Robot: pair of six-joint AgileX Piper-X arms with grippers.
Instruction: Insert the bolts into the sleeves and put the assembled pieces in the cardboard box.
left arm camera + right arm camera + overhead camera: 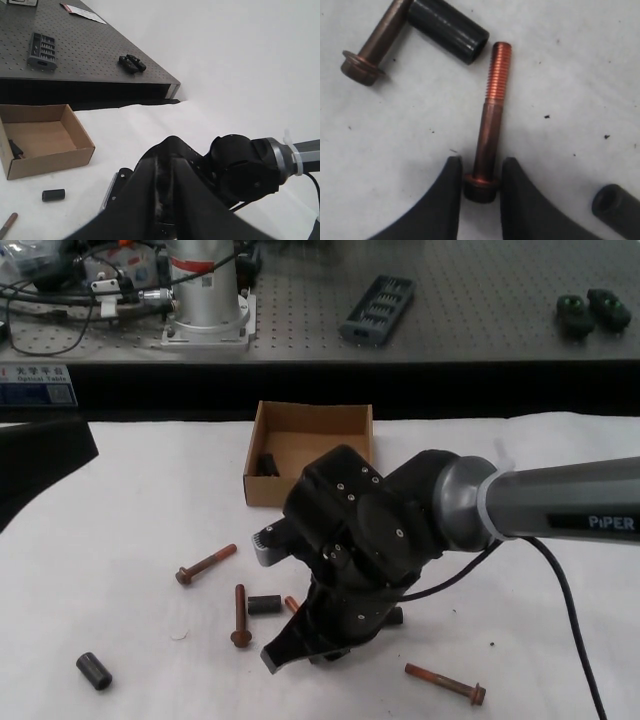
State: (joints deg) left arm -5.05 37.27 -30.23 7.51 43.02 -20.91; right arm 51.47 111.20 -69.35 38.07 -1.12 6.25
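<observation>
My right gripper (482, 161) points down at the cloth, and its fingers (445, 200) press on both sides of the head of a copper bolt (490, 115) lying flat. The bolt's threaded end points at a black sleeve (449, 31) next to a second bolt (370, 52). Another sleeve (617, 207) lies close by. In the high view the right gripper (300, 640) stands in front of the cardboard box (310, 415), which holds one dark piece (266, 462). My left gripper (162, 150) hangs shut and empty off to the left.
Loose bolts (205, 564) (240, 615) (445, 683) and sleeves (264, 604) (94, 671) lie scattered on the white cloth (120, 510). A perforated metal bench (450, 300) with a metal column (205, 290) and a dark tool rack (377, 306) stands behind.
</observation>
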